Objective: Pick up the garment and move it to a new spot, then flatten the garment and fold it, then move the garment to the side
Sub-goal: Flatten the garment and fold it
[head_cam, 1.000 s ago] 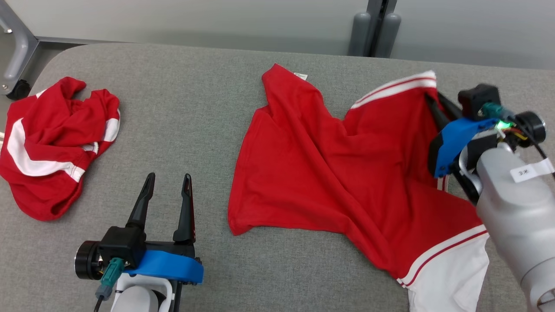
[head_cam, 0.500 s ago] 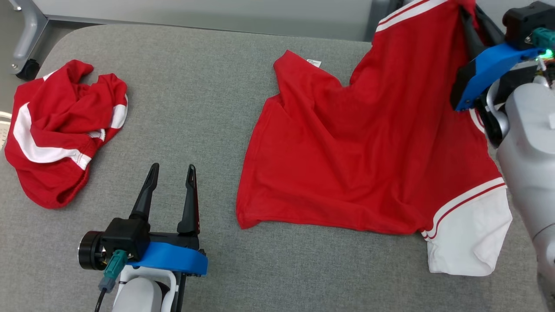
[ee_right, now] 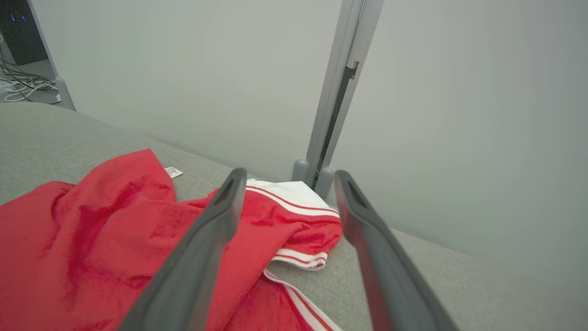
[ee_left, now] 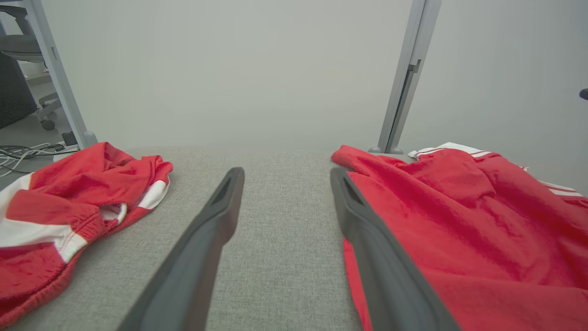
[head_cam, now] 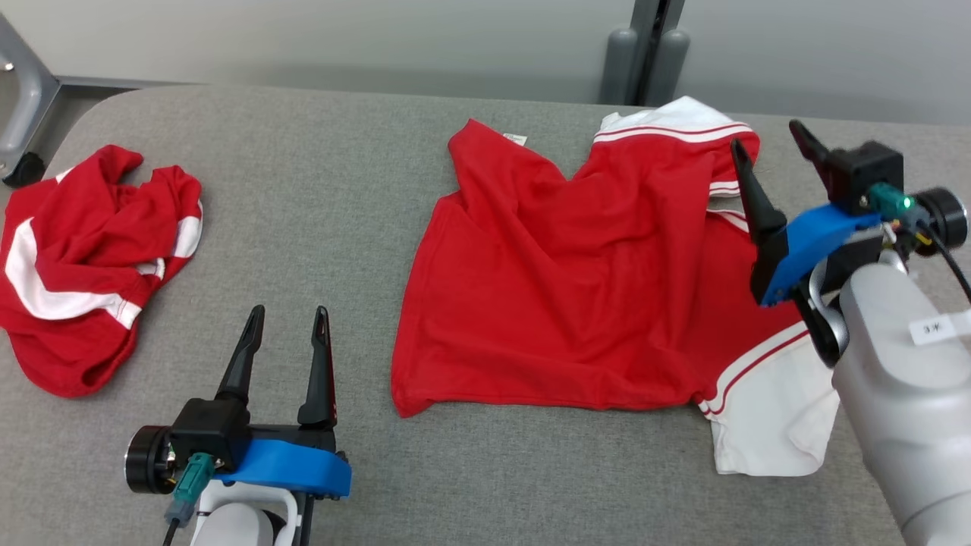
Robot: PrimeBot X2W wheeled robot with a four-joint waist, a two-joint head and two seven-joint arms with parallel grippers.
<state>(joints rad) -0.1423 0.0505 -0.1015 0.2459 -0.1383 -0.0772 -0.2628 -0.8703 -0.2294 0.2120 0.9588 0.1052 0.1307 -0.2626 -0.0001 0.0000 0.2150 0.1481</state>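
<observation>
Head view: a red garment (head_cam: 576, 288) with white sleeves lies spread on the grey table (head_cam: 341, 189), right of centre. The right gripper (head_cam: 766, 136) is near its far sleeve (head_cam: 671, 125), fingers apart, empty. Left wrist view: the left gripper (ee_left: 287, 172) is spread wide and empty beside the garment. Right wrist view: the far sleeve lies bunched just past the parted fingers.
</observation>
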